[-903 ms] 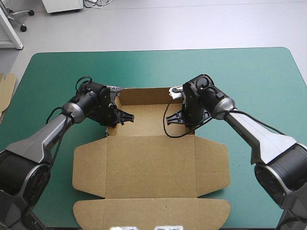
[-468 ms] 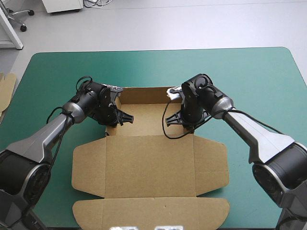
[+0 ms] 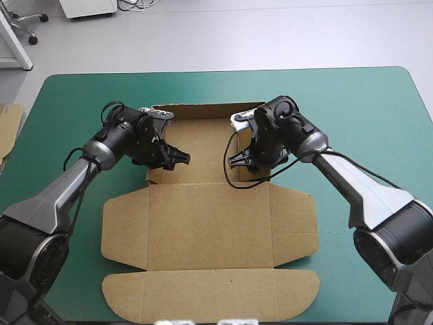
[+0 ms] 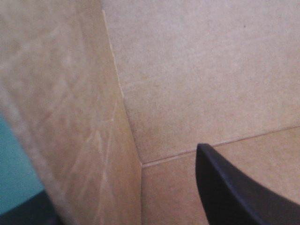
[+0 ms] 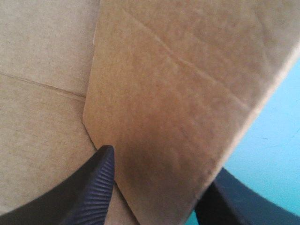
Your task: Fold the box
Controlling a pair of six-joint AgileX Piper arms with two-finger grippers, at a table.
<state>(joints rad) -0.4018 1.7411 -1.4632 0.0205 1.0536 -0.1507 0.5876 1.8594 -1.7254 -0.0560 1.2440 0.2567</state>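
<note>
The brown box (image 3: 210, 237) lies in the middle of the teal-green table, its lid flat on the near side and its far part a shallow tray with walls raised. My left gripper (image 3: 177, 157) is at the tray's left wall. In the left wrist view the left gripper (image 4: 117, 187) straddles that wall (image 4: 70, 117), open, one black finger (image 4: 234, 187) inside the tray. My right gripper (image 3: 237, 161) is at the tray's right wall. In the right wrist view the right gripper (image 5: 164, 161) is open, the wall flap (image 5: 178, 93) standing loose between its fingers.
An edge of more brown board (image 3: 8, 128) shows at the table's left edge. Bare teal-green cover (image 3: 365, 115) lies to the right of the box and beyond its back wall.
Both grippers have opened from shut and let go of the tray's side walls. The box and both grippers have shifted toward the table's far edge.
</note>
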